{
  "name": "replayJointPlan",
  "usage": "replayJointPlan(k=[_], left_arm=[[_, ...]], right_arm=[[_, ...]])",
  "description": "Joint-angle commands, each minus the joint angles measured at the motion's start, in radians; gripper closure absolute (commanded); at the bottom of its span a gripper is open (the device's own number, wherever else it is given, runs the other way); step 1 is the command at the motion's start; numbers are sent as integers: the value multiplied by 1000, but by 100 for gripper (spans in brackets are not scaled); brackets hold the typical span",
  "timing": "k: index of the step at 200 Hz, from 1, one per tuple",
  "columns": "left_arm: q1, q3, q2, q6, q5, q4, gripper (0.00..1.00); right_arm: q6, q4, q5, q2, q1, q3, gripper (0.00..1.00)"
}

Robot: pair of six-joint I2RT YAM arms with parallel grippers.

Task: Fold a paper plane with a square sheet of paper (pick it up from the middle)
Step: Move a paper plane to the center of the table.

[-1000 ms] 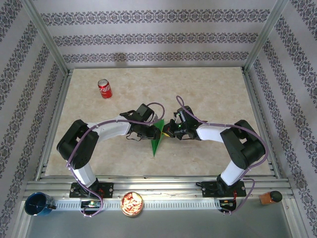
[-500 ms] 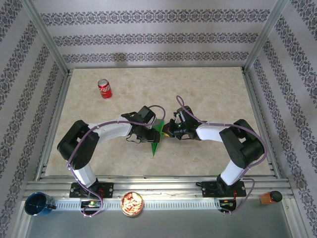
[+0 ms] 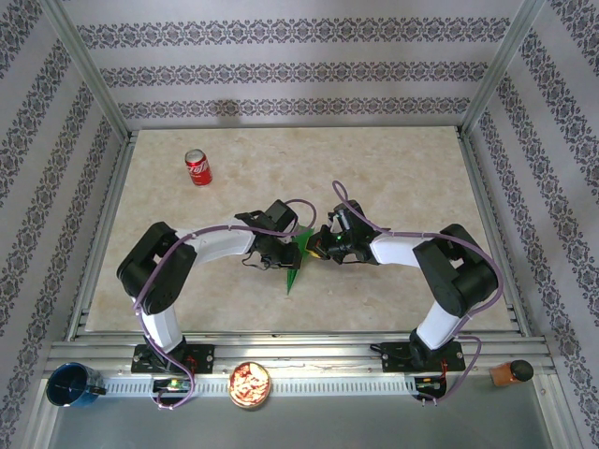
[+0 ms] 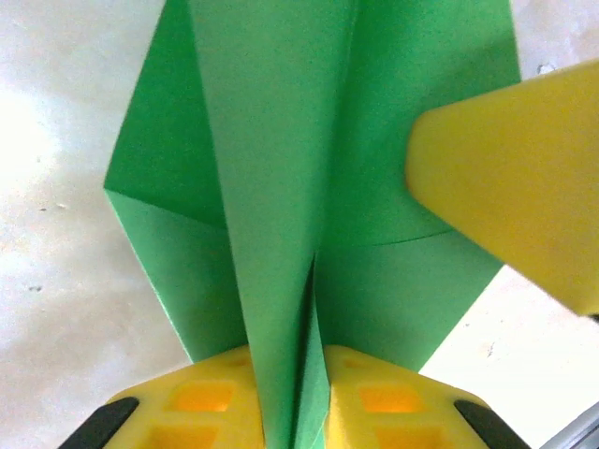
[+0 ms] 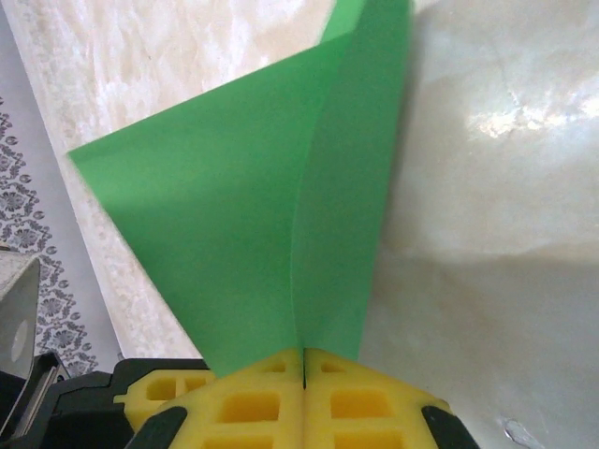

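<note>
I've got a beige marbled counter (image 3: 402,168); one red soda can (image 3: 197,167) stands upright on it, far left.

Robot test cell, lab setting. Left arm (image 3: 211,241) and right arm (image 3: 402,248) are bolted to a slotted metal rail (image 3: 309,383) at the table edge. Bare aluminium posts (image 3: 86,67) frame the bay. Wallpaper-patterned panels (image 3: 281,75) serve as walls around a marble-look tabletop (image 3: 393,168).

A red soda can (image 3: 197,167) stands upright at the far left of the beige table (image 3: 402,168).
</note>
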Motion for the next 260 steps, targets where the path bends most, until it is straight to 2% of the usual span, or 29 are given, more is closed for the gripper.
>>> replayJointPlan(k=[1, 96, 131, 152, 177, 191, 230, 260], left_arm=[[-9, 20, 16, 13, -9, -28, 80], [-9, 23, 36, 24, 4, 2, 83], [-10, 28, 38, 30, 1, -6, 93], [-9, 20, -1, 26, -53, -20, 95], [-6, 31, -42, 27, -169, -84, 96], [-1, 43, -55, 27, -234, -131, 96], [4, 99, -49, 37, -384, -263, 93], [8, 131, -7, 45, -400, -308, 91]], right_arm=[[1, 17, -5, 13, 6, 5, 97], [3, 22, -6, 13, 5, 4, 97], [-8, 19, -14, 5, 4, 7, 94], [-23, 8, -13, -20, -8, 1, 86], [-50, -17, 1, -81, -35, -20, 64], [-71, -44, 16, -117, -54, -34, 57], [-88, -70, 16, -177, -112, -89, 53], [-96, -81, 13, -190, -123, -104, 53]])
